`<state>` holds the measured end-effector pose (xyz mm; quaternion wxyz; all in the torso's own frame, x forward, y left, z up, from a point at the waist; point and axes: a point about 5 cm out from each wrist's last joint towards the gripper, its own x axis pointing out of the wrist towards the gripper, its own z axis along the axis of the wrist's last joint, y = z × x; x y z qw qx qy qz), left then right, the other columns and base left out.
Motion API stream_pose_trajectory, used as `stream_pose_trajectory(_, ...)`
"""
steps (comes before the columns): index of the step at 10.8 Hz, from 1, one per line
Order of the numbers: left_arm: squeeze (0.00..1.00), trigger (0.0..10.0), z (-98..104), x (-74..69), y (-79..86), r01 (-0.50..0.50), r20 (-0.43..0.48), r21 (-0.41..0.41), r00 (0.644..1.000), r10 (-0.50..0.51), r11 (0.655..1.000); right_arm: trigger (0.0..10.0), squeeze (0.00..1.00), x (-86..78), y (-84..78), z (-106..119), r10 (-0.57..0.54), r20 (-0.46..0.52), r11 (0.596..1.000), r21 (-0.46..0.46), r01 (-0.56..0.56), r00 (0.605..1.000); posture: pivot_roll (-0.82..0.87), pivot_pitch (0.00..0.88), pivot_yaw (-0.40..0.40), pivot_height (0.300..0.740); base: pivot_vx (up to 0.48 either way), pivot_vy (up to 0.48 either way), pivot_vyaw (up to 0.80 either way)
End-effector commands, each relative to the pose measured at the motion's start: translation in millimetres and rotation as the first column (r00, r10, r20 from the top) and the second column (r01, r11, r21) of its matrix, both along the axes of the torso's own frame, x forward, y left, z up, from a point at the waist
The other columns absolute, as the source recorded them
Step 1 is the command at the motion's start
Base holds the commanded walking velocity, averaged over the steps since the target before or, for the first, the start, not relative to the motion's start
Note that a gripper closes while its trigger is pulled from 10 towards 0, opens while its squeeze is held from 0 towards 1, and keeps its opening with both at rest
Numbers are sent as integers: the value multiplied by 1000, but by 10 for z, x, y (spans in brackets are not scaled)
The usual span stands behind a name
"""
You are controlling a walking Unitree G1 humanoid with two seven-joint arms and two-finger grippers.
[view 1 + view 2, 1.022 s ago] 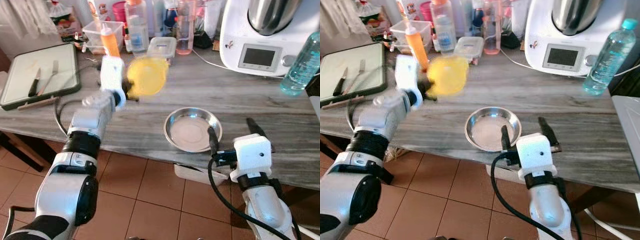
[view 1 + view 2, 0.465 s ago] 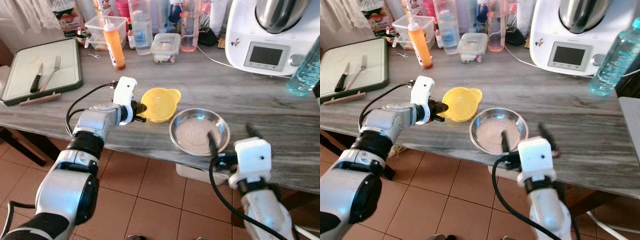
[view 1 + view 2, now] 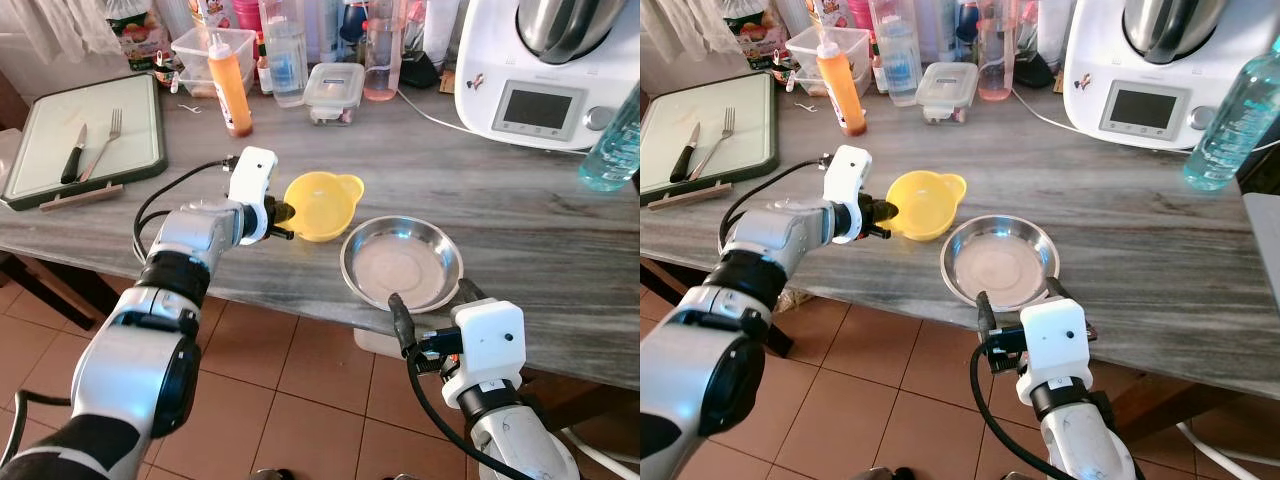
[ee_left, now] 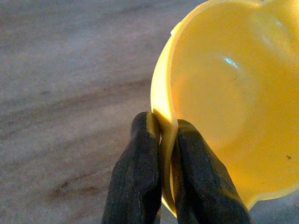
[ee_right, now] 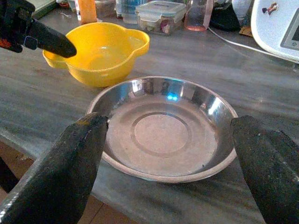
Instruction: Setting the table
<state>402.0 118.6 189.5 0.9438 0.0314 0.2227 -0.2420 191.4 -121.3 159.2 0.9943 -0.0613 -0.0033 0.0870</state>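
Observation:
A yellow plastic bowl (image 3: pixel 322 205) rests on the grey wooden counter (image 3: pixel 520 190), just left of a round steel plate (image 3: pixel 401 264). My left gripper (image 3: pixel 282 218) is shut on the bowl's left rim; the left wrist view shows both black fingers (image 4: pixel 140 172) pinching the yellow edge (image 4: pixel 163 116). My right gripper (image 3: pixel 432 310) stands open at the counter's front edge, below the steel plate (image 5: pixel 163 128), with its fingers (image 5: pixel 70 158) spread narrower than the plate and apart from it. A knife (image 3: pixel 72 158) and fork (image 3: pixel 100 148) lie on a green-rimmed tray (image 3: pixel 130 95) at the far left.
An orange sauce bottle (image 3: pixel 230 88), plastic containers (image 3: pixel 333 90) and several bottles crowd the counter's back. A white kitchen machine (image 3: pixel 545 55) stands at the back right beside a blue water bottle (image 3: pixel 612 140). Tiled floor (image 3: pixel 300 400) lies below the counter's front edge.
My left gripper brought the yellow bowl down from the air onto the counter beside the steel plate. My right gripper drew back from over the plate to the counter's front edge.

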Motion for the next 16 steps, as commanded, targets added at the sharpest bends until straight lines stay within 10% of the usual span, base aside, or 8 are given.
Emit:
stream_pose_trajectory(1,0,10000,20,15,3,-9,-6,34,1000,9,999,10000,0,-24,19,29,7,-1,1000,4,-7,1000,-68,135,103,740,0,0,0)
stream_pose_trajectory(6,0,10000,-18,12,-43,16,-97,44,995,-12,999,10000,0,-60,13,52,7,-3,999,-42,-7,1000,-71,139,118,740,0,0,0)
stream_pose_trajectory(7,863,10000,-55,-8,-77,44,-125,41,991,-39,998,10000,0,-61,13,60,10,-3,998,-62,-10,1000,-71,139,118,740,0,0,0)
stream_pose_trajectory(8,1000,10000,-70,-17,-84,53,-135,42,990,-47,998,10000,0,-66,10,62,8,-2,998,-68,-9,1000,-75,141,117,740,0,0,0)
stream_pose_trajectory(16,1000,10000,149,55,-71,59,-54,61,997,-56,996,10000,0,-34,33,70,11,11,996,-91,-10,1000,-69,139,114,740,0,0,0)
